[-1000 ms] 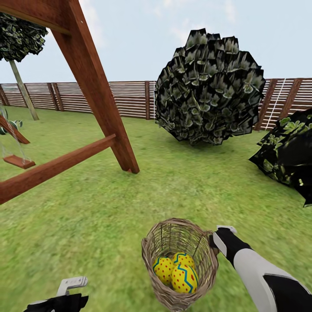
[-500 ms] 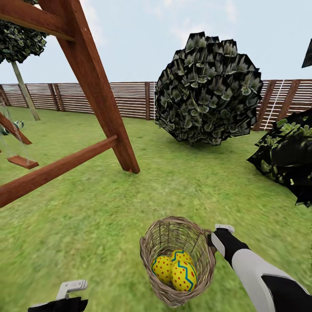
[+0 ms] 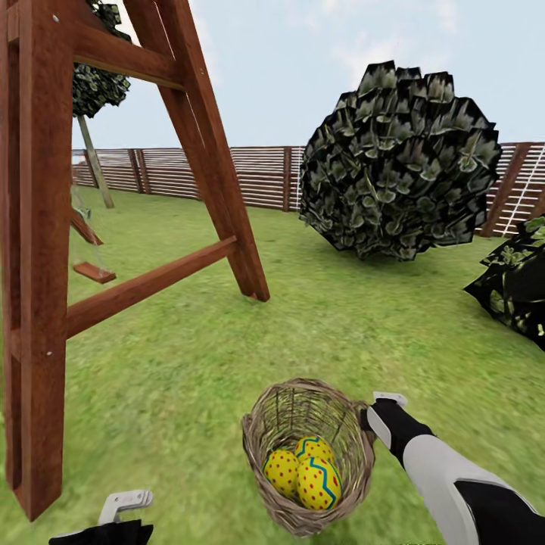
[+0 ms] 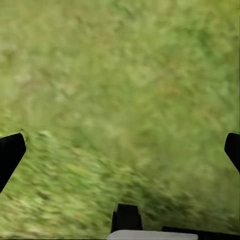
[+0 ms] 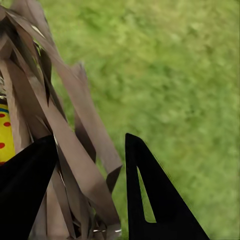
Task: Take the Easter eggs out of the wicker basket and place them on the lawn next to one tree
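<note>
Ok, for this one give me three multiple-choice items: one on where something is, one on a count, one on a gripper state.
1. Where are the Easter eggs?
A. on the lawn
B. in the wicker basket
C. in the left gripper

2. How many eggs show?
A. one
B. two
C. three

3. The right gripper is
A. shut on the wicker basket's rim
B. open above the grass
C. holding an egg

Answers:
1 B: they lie inside the wicker basket.
2 C: three patterned eggs are visible.
3 A: its fingers straddle the wicker strips.
</note>
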